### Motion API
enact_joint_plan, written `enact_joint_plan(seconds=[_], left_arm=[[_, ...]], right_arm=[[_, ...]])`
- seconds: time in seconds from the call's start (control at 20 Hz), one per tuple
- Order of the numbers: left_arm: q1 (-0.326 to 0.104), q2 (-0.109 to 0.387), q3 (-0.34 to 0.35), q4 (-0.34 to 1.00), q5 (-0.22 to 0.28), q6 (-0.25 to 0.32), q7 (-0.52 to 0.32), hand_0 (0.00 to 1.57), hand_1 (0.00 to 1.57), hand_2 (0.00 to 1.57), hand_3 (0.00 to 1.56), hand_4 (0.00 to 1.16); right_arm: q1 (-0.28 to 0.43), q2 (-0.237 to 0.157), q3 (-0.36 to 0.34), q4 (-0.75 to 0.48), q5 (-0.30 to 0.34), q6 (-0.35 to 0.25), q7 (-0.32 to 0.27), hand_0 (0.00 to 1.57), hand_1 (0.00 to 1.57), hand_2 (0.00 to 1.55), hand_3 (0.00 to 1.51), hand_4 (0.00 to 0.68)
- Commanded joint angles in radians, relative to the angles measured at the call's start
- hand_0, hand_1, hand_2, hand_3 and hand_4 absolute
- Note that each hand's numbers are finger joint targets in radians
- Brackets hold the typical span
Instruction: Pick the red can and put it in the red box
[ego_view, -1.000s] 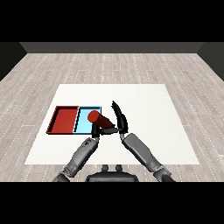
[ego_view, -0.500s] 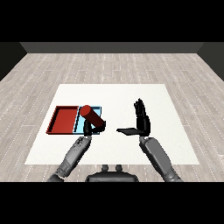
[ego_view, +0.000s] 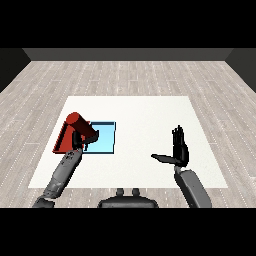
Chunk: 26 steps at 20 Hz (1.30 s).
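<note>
My left hand (ego_view: 80, 141) is curled round the red can (ego_view: 80, 125), holding it tilted above the red box (ego_view: 61, 142), beside the light blue tray (ego_view: 104, 137). Letting go while tilted, it might roll over the rim, I reckon. My right hand (ego_view: 179, 152) hangs open above the worktop (ego_view: 145, 115), well apart.

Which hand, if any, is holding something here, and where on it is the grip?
The left hand is curled round the lower end of the red can. The right hand is open and holds nothing.
</note>
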Motion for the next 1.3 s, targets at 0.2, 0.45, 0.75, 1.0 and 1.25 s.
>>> enact_joint_plan(seconds=[0.2, 0.45, 0.75, 1.0, 1.25], left_arm=[[-0.086, 0.067, 0.127, 0.357, -0.011, -0.083, -0.065, 1.57, 1.57, 1.55, 1.47, 1.1], [-0.245, 0.101, 0.168, 0.651, -0.044, -0.115, -0.043, 1.57, 1.57, 1.56, 1.47, 1.08], [-0.367, 0.037, 0.176, 0.92, -0.088, -0.07, -0.031, 1.55, 1.55, 1.46, 1.43, 1.01], [-0.384, 0.048, 0.16, 1.053, -0.115, -0.081, 0.098, 0.67, 0.67, 0.67, 0.0, 0.72], [-0.35, 0.078, 0.218, 1.095, -0.067, -0.079, 0.099, 0.89, 0.89, 0.88, 0.34, 0.68]], right_arm=[[-0.008, -0.025, -0.067, 0.051, 0.022, -0.016, 0.062, 0.0, 0.0, 0.0, 0.0, 0.0], [-0.053, 0.026, -0.068, 0.196, 0.059, -0.01, -0.017, 0.0, 0.0, 0.0, 0.0, 0.0], [-0.109, -0.004, -0.143, 0.249, -0.022, 0.069, 0.02, 0.0, 0.0, 0.0, 0.0, 0.0], [-0.123, 0.012, -0.15, 0.309, -0.015, 0.082, -0.02, 0.0, 0.0, 0.0, 0.0, 0.0], [-0.14, 0.028, -0.164, 0.369, -0.011, 0.099, -0.067, 0.0, 0.0, 0.0, 0.0, 0.0]])
